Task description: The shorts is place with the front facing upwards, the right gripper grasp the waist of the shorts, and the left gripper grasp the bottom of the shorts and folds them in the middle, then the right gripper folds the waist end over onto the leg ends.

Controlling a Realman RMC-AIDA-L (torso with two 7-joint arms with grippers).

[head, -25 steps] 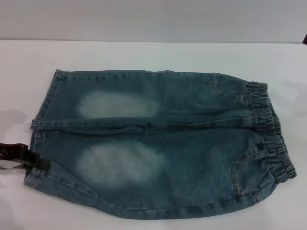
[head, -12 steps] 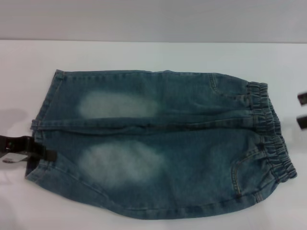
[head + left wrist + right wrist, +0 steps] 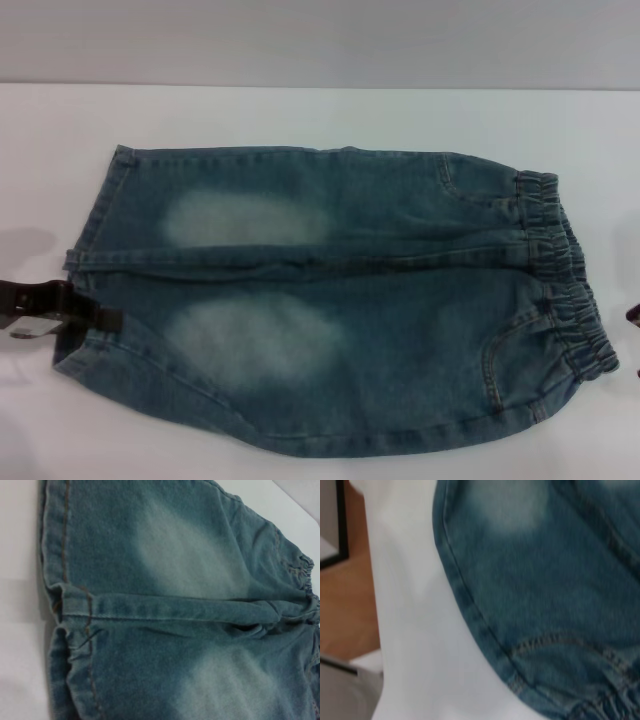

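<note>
The shorts (image 3: 340, 300) lie flat and front-up on the white table, with two pale thigh patches showing. The waist of the shorts (image 3: 565, 280) is at the right and the bottom of the shorts (image 3: 90, 220) at the left. My left gripper (image 3: 105, 318) reaches in from the left edge, and its black tip overlaps the near leg's hem. The left wrist view looks along the hems (image 3: 65, 595) toward the waistband (image 3: 305, 570). Only a dark sliver of my right gripper (image 3: 633, 315) shows at the right edge, just off the waistband. The right wrist view shows the near pocket seam (image 3: 555, 642) and waistband (image 3: 600, 702).
The white table (image 3: 300, 110) extends beyond the shorts on all sides, with a grey wall behind it. In the right wrist view the table edge (image 3: 370, 580) drops off to a wooden floor (image 3: 345, 610).
My left gripper has barely moved, still over the near leg's hem. The right gripper entered at the right edge with two tips apart, then dropped lower beside the waistband.
</note>
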